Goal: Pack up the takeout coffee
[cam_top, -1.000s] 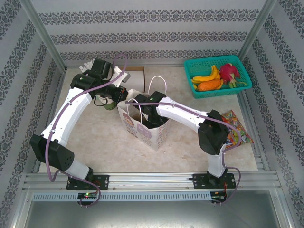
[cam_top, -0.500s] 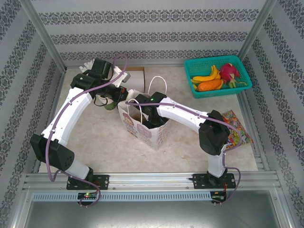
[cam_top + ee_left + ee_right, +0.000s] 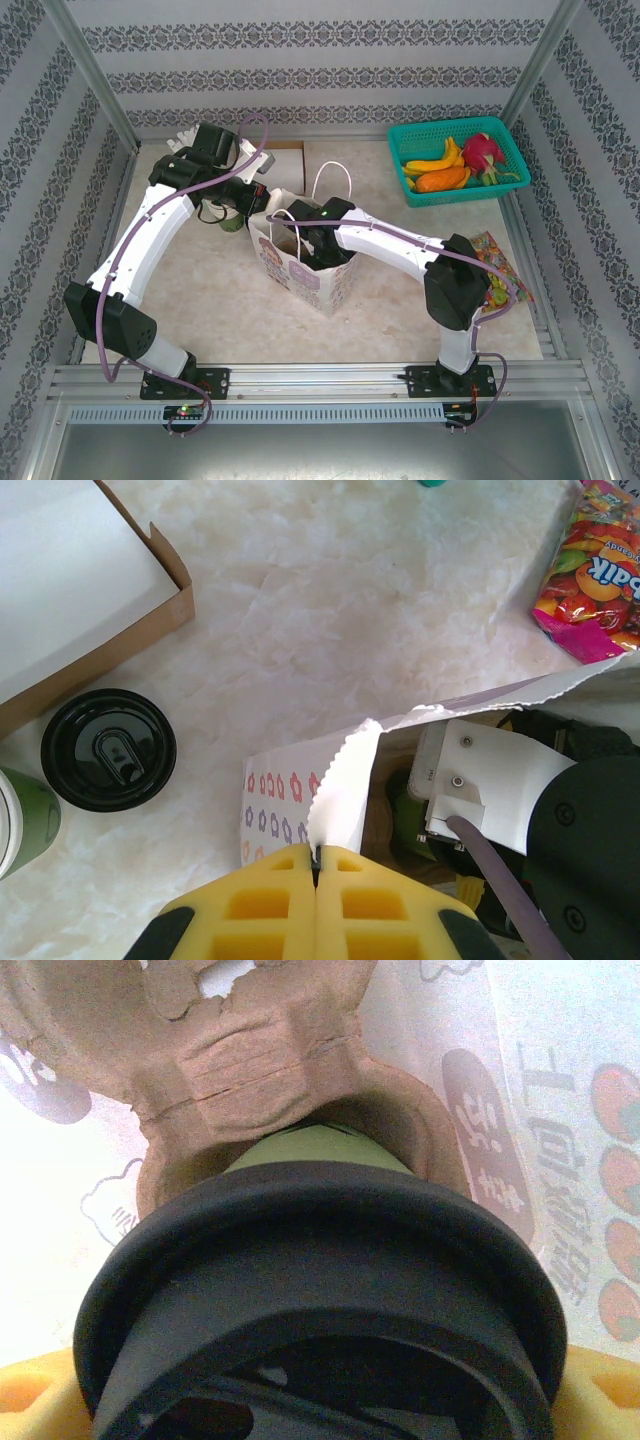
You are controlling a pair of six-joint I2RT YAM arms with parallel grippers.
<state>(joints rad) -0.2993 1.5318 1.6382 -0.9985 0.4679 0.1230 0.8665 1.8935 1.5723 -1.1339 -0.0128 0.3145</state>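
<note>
**Coffee in the bag, right pincer on it**

Left pincer point(image 3: 316, 865) clenched on the far-left rim of the paper bag point(image 3: 280, 800), pinching its serrated white edge. Right pincer point(image 3: 315, 1405) is down inside the bag mouth, yellow pads on either side of the black lid, grasping the takeout coffee point(image 3: 320, 1250). The cup's olive side sits in a well of a brown cardboard carrier point(image 3: 250, 1070) inside the bag. The bag stands mid-counter point(image 3: 220, 300), and a teal fruit basket point(image 3: 400, 165) sits far right
</note>
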